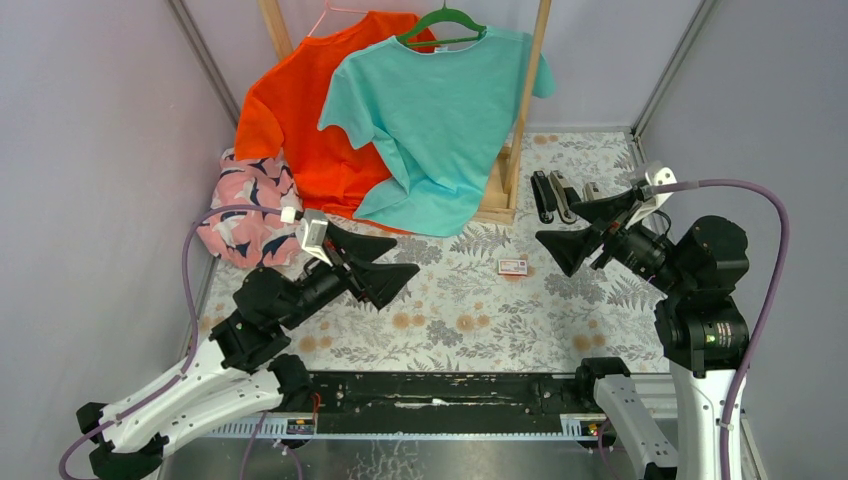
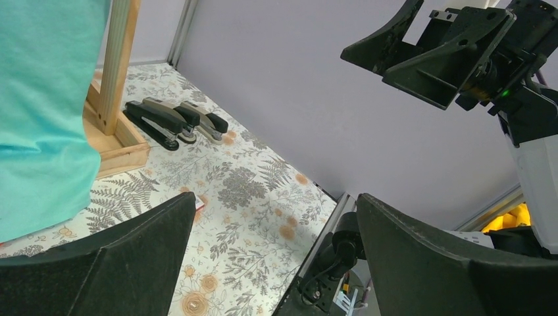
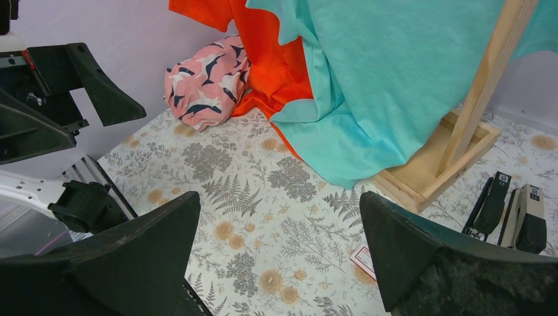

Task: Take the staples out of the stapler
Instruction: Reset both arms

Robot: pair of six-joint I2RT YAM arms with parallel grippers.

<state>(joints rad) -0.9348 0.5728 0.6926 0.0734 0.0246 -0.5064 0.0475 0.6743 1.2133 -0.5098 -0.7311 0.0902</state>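
Hovering spread wide and empty above the floral-print tabletop [image 1: 450, 330], the left fingers [image 1: 385, 283] and right fingers [image 1: 568, 248] grasp nothing, seemingly poised to approach. Three staplers [image 1: 552, 195], smooth black and grey bars, lie flat beside the wooden rack [image 1: 519, 150], just beyond the right fingers. Any staples are presumably inside, since no silvery strip shows.
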